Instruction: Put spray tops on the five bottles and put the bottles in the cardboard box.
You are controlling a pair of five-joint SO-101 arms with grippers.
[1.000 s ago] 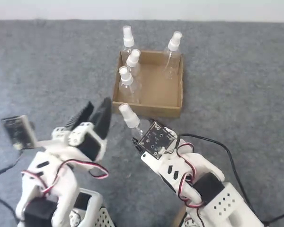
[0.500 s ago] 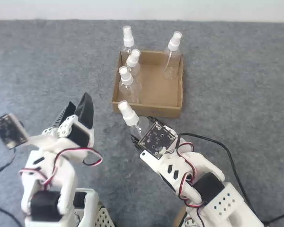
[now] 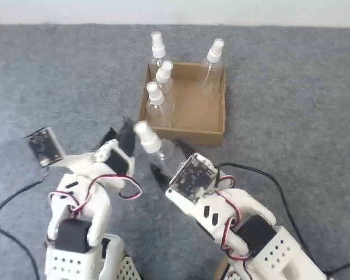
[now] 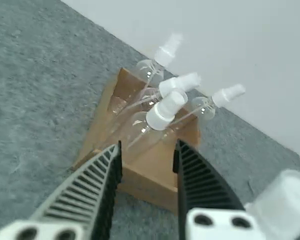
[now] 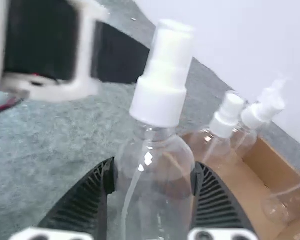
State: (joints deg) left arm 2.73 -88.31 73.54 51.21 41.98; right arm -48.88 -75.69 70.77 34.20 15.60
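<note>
Gripping a clear bottle by its body, the right hand is clenching it from both sides, each black finger pressing against the plastic. From where I am standing, this bottle is leaning rather than standing straight, just in front of the near wall of the cardboard box, and its white spray top is sitting on the neck and pointing towards the other arm. The left hand is hanging released just beside that spray top, its two ribbed fingers spreading apart and holding nothing; I cannot tell whether it is touching the top. Everything is resting on a grey, carpet-like counter. Inside the box, a front-left bottle and a second bottle are standing one behind the other along the left wall, and a corner bottle is standing at the far right corner. A back bottle is standing at the far left corner, though I cannot tell whether it is inside the box or just behind its wall. All four are wearing white spray tops.
</note>
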